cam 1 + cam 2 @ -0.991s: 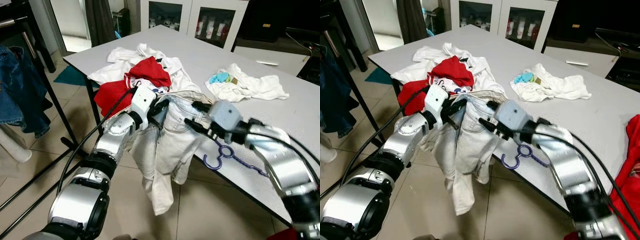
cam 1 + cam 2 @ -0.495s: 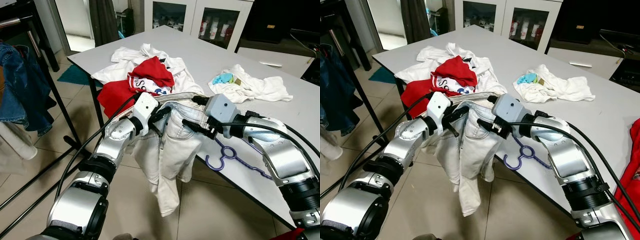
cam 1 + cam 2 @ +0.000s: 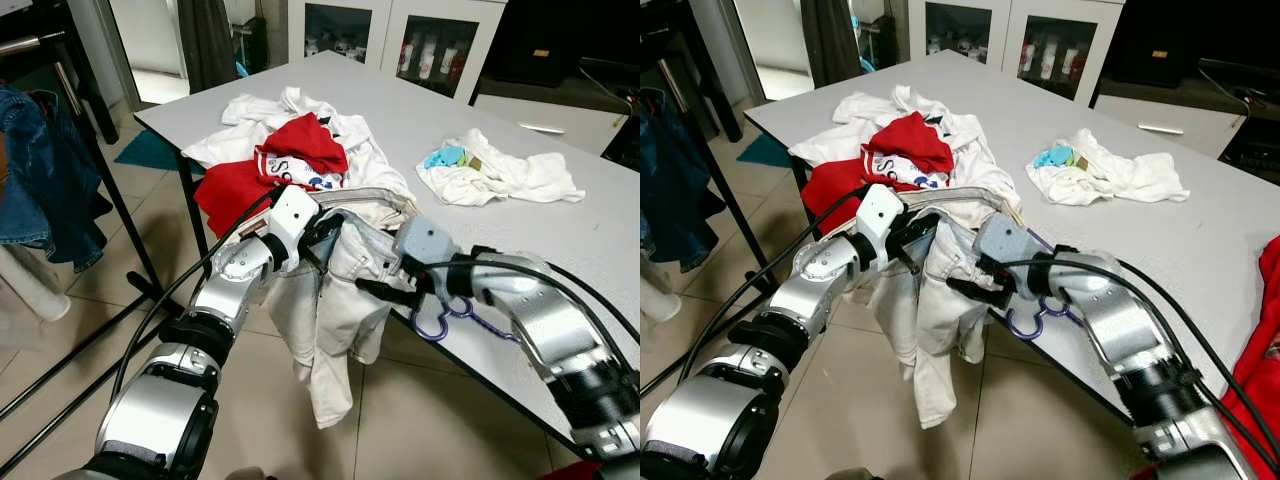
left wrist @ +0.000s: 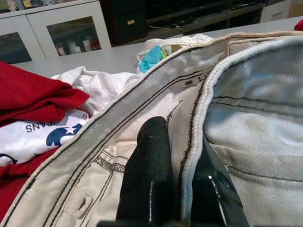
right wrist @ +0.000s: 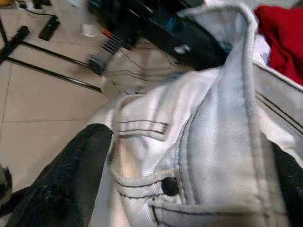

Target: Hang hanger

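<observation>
I keep left hand (image 3: pixel 318 232) pinched on white jeans (image 3: pixel 335 300) waistband at desk (image 3: pixel 600 230) near edge. Right hand (image 3: pixel 385 290) spread wide, seemingly ungripped. Purple hanger (image 3: pixel 450 315) flat on desk, right. Next: fetch hanger.

The right end effector (image 3: pixel 385 283) has dropped lower, from the trousers' (image 3: pixel 330 310) waistband down onto their front, now just beside the purple hanger (image 3: pixel 455 315). The waistband's right side has sagged with it.
</observation>
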